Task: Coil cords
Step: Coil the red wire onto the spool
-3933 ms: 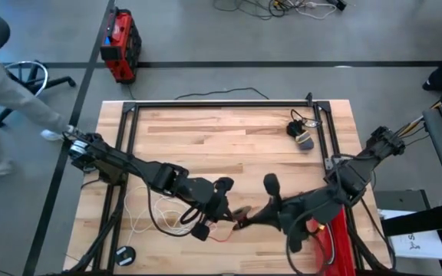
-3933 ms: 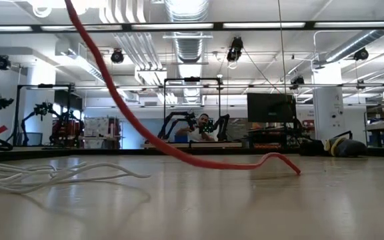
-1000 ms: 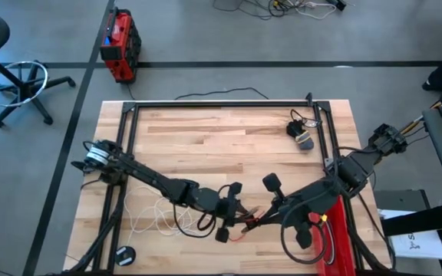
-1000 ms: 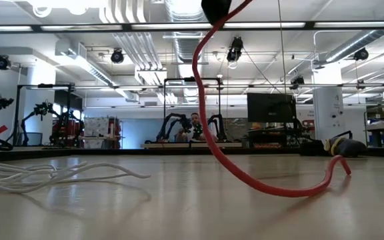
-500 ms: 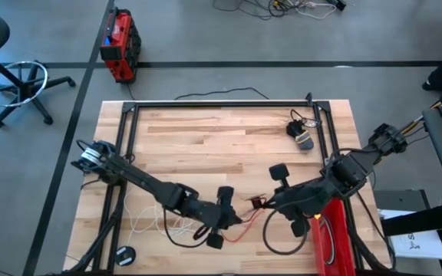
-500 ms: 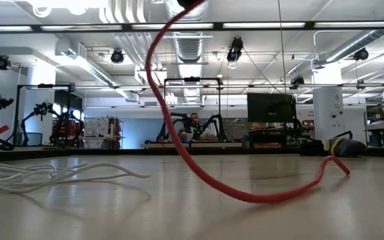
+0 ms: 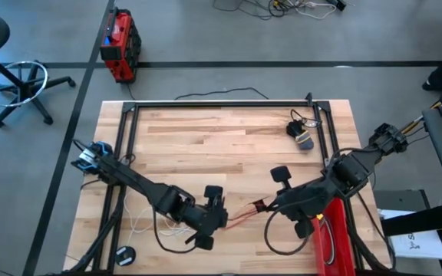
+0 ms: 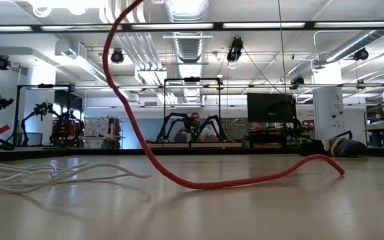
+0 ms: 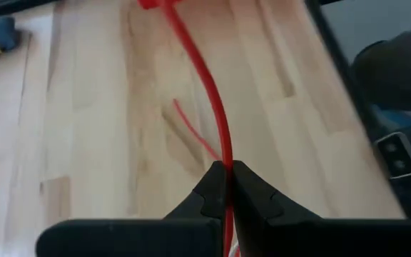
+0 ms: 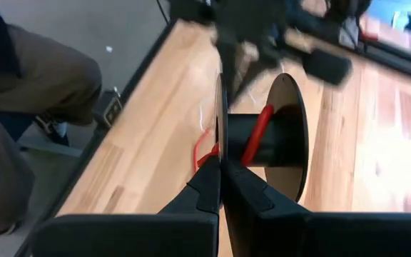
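Observation:
The red cord point(image 7: 240, 215) runs between my two grippers near the table's front middle. In the low view it drops from above and trails across the tabletop point(image 8: 199, 181). My left gripper point(image 7: 212, 214) is shut on it. My right gripper point(image 7: 268, 204) is shut on a small black spool point(image 10: 262, 139), whose hub has red cord point(image 10: 260, 133) wound on it. The white cord point(image 7: 139, 220) lies in loose loops at the near left, and also shows in the low view point(image 8: 45, 177). A black cord point(image 7: 162, 232) loops beside it. My left gripper pinches the red cord point(image 9: 225, 158) between its two fingertips, one strand. The cord runs on from the fingers toward the spool, clear of the wood there and nearly straight. My right gripper pinches the thin rim of the spool's near disc point(image 10: 220, 146) between its fingertips. The spool is lifted clear of the table, its axle lying level.
A black metal frame point(image 7: 221, 104) borders the work area. A dark object with a cord point(image 7: 301, 138) sits at the far right, a red case point(image 7: 333, 234) at the near right, a black puck point(image 7: 123, 254) at the near left. A person's legs point(image 10: 20, 107) show beside the table.
My left gripper has gone toward the table's left edge, still shut on the red cord. My right gripper has shifted slightly right and far with the spool. The red cord between them has been drawn straighter, and its hanging loop in the low view has swung left and flattened onto the table.

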